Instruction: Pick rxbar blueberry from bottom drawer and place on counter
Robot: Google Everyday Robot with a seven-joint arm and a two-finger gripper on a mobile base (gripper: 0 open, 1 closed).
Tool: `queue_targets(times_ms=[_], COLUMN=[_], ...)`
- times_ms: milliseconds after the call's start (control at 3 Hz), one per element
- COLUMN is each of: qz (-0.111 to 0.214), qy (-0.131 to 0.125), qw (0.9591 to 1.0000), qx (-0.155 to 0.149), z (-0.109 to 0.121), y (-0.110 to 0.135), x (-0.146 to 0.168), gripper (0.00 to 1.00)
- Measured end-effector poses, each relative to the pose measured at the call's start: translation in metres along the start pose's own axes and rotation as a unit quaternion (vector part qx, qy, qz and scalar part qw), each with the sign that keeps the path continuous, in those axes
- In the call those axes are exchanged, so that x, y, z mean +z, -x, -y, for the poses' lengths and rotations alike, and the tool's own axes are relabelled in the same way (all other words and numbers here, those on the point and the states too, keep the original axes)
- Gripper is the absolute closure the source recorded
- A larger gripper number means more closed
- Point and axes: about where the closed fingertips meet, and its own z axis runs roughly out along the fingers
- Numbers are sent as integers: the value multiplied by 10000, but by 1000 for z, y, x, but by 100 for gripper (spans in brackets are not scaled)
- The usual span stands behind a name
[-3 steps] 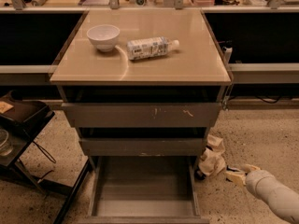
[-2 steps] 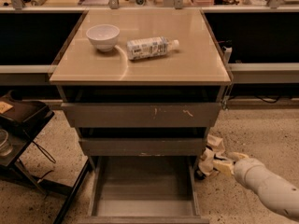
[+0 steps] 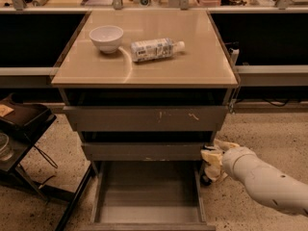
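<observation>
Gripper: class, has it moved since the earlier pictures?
Yes. The gripper has edged left, closer to the right wall of the bottom drawer.

Glossy smooth counter (image 3: 192,57), matt grey metal bottom drawer (image 3: 147,191), seemingly plastic gripper (image 3: 211,161) just beside it.

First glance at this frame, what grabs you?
The bottom drawer is pulled open, no snack bar visible on its floor. The gripper hangs beside its right edge, arm entering from lower right. On the counter sit a white bowl and a toppled clear bottle.
</observation>
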Motion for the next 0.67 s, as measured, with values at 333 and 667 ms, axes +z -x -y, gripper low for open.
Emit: queue_targets(times_ms=[333,667], qz=[5,254], qy=[-1,175], qw=[10000,9995], qx=[0,-55], z=[0,-3], y=[1,32], x=[0,-10], gripper=[100,100])
